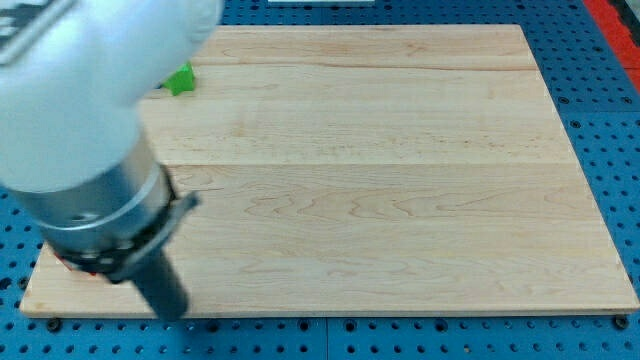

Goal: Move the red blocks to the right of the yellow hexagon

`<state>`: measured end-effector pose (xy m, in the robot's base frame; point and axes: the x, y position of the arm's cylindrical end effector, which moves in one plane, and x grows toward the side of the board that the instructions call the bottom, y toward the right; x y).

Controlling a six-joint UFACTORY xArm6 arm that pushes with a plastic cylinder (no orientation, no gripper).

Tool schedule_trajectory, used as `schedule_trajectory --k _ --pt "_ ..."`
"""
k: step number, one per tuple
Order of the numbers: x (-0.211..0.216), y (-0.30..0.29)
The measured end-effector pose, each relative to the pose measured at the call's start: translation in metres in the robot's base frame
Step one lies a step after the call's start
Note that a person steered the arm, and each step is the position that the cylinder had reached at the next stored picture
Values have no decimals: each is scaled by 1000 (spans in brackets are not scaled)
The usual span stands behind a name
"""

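My arm's big white and grey body (80,120) fills the view's left side. The dark rod runs down from it, and my tip (173,312) rests near the board's bottom left edge. A thin red sliver (78,266), probably part of a red block, shows just under the arm's body, left of the tip. Its shape is hidden. No yellow hexagon is in view; the arm hides much of the board's left part. A green block (181,80) lies at the upper left, partly behind the arm.
The wooden board (380,180) lies on a blue perforated table (610,120). The board's bottom edge runs just below my tip.
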<state>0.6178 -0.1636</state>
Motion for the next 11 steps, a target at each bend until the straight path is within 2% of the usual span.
schedule_trajectory --k 1,2,4,7,11 --pt "-1 -95" --pt "-6 -141" --pt "-39 -141" --pt "-60 -74" --pt "-106 -38"
